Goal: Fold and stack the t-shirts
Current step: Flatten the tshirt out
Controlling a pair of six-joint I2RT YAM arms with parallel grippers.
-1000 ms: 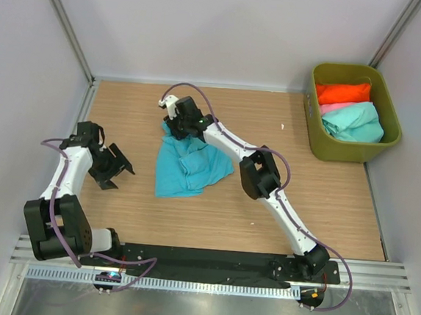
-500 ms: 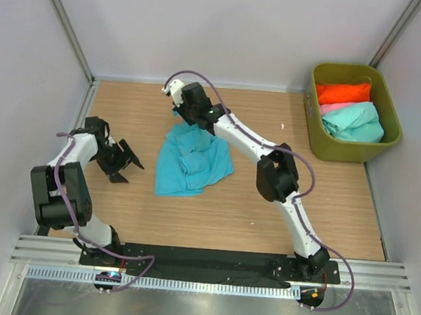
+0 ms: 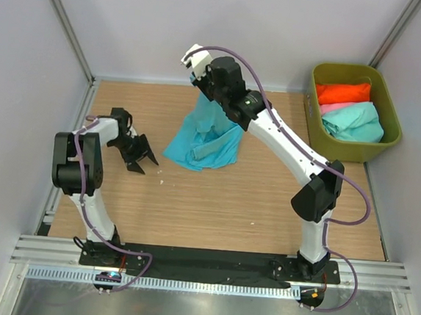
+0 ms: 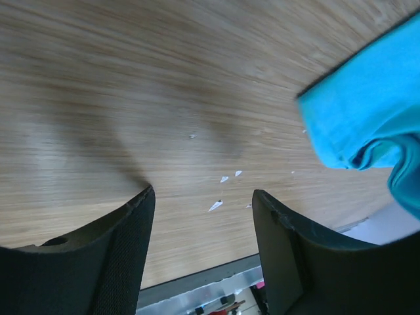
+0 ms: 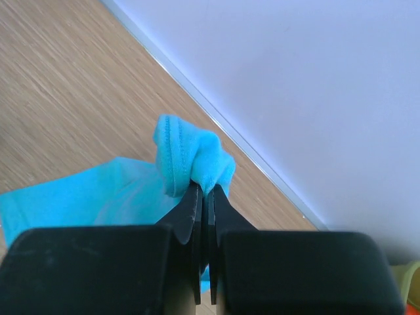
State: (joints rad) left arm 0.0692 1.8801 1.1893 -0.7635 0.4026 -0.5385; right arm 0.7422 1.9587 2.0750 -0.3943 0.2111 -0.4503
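Observation:
A turquoise-blue t-shirt (image 3: 206, 136) hangs lifted at the table's back centre, its lower part still on the wood. My right gripper (image 3: 203, 85) is shut on its top edge; the pinched cloth (image 5: 190, 161) bunches above the fingertips in the right wrist view. My left gripper (image 3: 141, 157) is open and empty, low over the wood to the left of the shirt, whose edge (image 4: 367, 111) shows in the left wrist view. Orange-red (image 3: 343, 92), pink (image 3: 331, 107) and mint-green (image 3: 355, 121) t-shirts lie folded in the bin.
An olive-green plastic bin (image 3: 315, 130) stands at the back right corner. Grey walls enclose the table at back and sides. Small white scraps (image 4: 223, 190) lie on the wood near the left gripper. A metal rail (image 3: 208, 264) runs along the near edge.
My right gripper has risen and moved back-right, pulling the turquoise-blue shirt up off the table. My left gripper has moved right, toward the shirt, staying open.

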